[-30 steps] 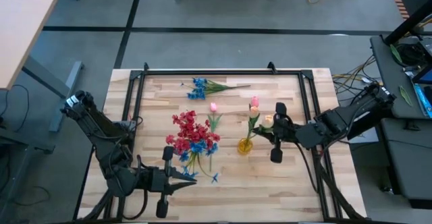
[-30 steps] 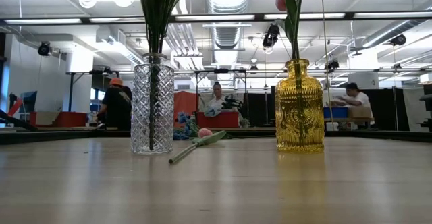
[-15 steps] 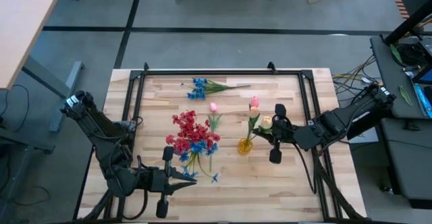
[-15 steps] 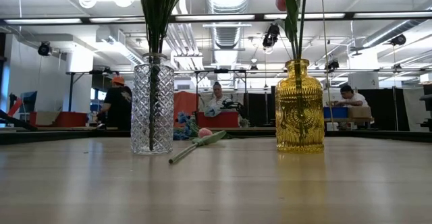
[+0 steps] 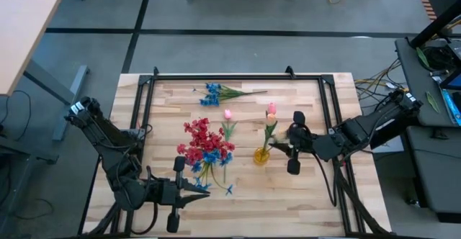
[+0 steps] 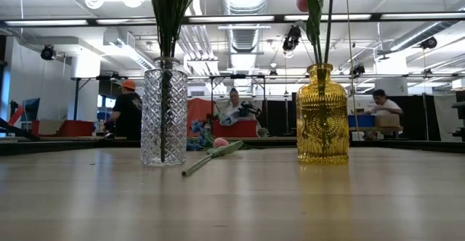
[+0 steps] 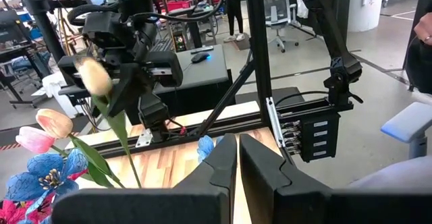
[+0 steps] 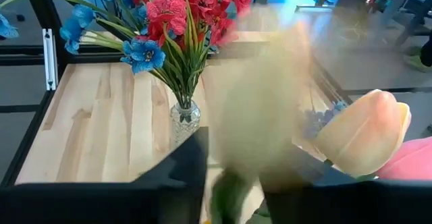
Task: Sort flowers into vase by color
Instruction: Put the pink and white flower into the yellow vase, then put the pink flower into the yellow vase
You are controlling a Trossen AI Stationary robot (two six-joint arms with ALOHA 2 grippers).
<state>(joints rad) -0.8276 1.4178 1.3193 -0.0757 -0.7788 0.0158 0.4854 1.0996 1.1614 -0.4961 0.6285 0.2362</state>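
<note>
Flowers stand in two vases near the table's middle. Nearest the front edge, the left gripper (image 5: 196,191) waits with its fingers (image 7: 223,160) pressed together and nothing between them, bare wood (image 5: 288,203) open beside it. Just beyond, the clear vase (image 6: 163,112) holds red and blue sprays (image 5: 205,145). To its right, with free board between them, the yellow vase (image 6: 322,115) carries pink and orange tulips (image 5: 271,115). The right gripper (image 5: 282,144) sits just beside that vase, opening around a cream tulip (image 7: 94,77) whose stem hangs by the vase neck. A pink tulip (image 5: 228,122) lies flat behind the vases. Farthest, a blue spray (image 5: 223,93) rests near the back rail (image 5: 238,77).
</note>
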